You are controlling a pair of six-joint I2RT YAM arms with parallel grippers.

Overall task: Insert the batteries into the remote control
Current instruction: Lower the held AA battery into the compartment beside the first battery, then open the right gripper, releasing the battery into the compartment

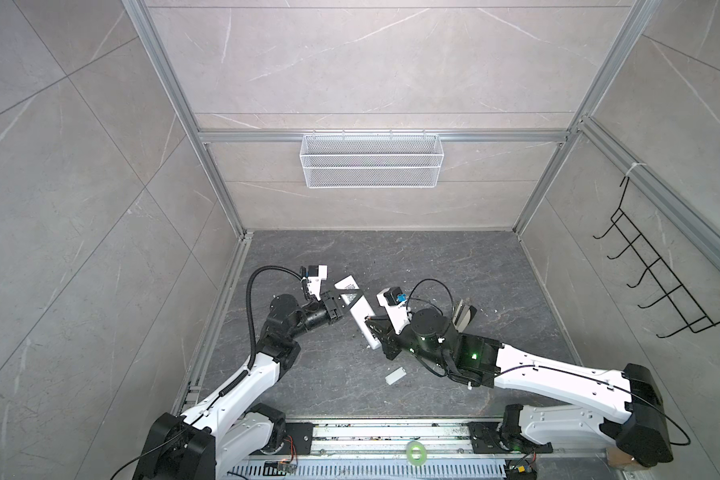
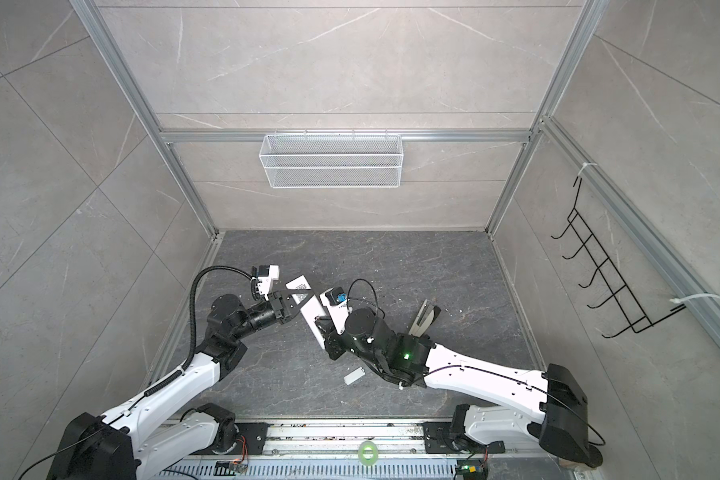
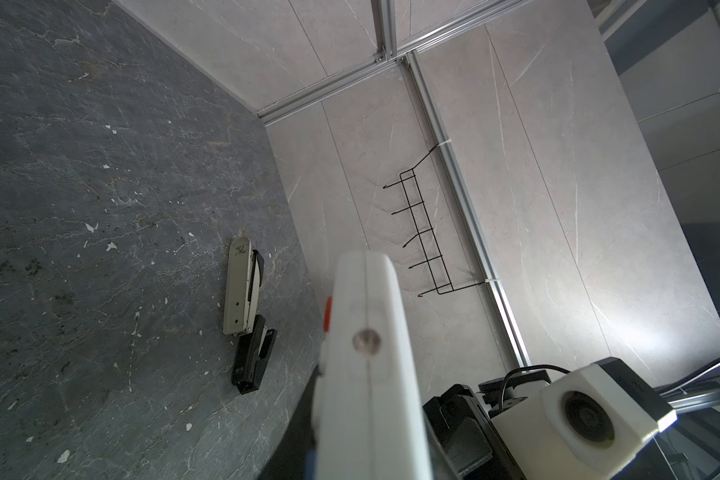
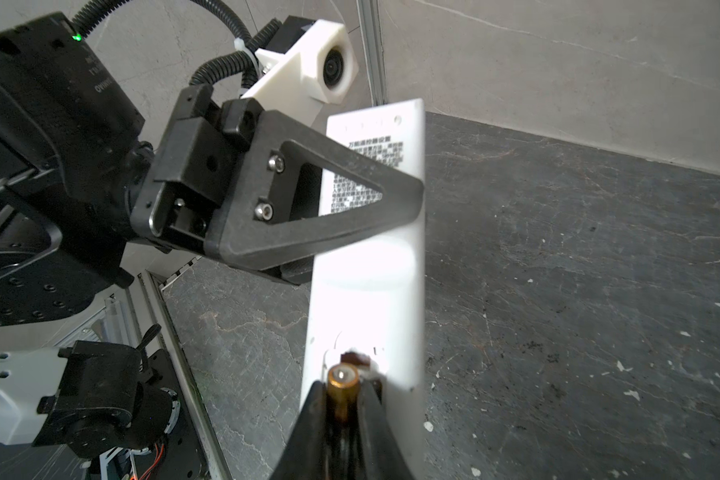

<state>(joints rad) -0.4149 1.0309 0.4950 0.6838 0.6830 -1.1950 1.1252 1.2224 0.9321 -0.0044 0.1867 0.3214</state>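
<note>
The white remote control (image 1: 360,309) (image 2: 312,309) hangs tilted above the dark table, plain back with its printed label facing up. My left gripper (image 1: 344,301) (image 2: 298,299) is shut across its label end, one black finger (image 4: 350,199) lying over the print. In the left wrist view the remote (image 3: 366,374) fills the foreground and hides the jaws. My right gripper (image 4: 341,399) (image 1: 371,322) is shut on a battery (image 4: 341,380), whose gold end points into the open compartment (image 4: 356,353) at the remote's near end (image 4: 371,282). No other battery is clearly in view.
A small loose white cover (image 1: 395,376) (image 2: 353,376) lies on the table in front of the arms. A beige stapler (image 1: 464,318) (image 3: 242,286) lies behind the right arm, with a black piece (image 3: 254,359) beside it. White crumbs dot the table. A wire basket (image 1: 371,160) hangs on the back wall.
</note>
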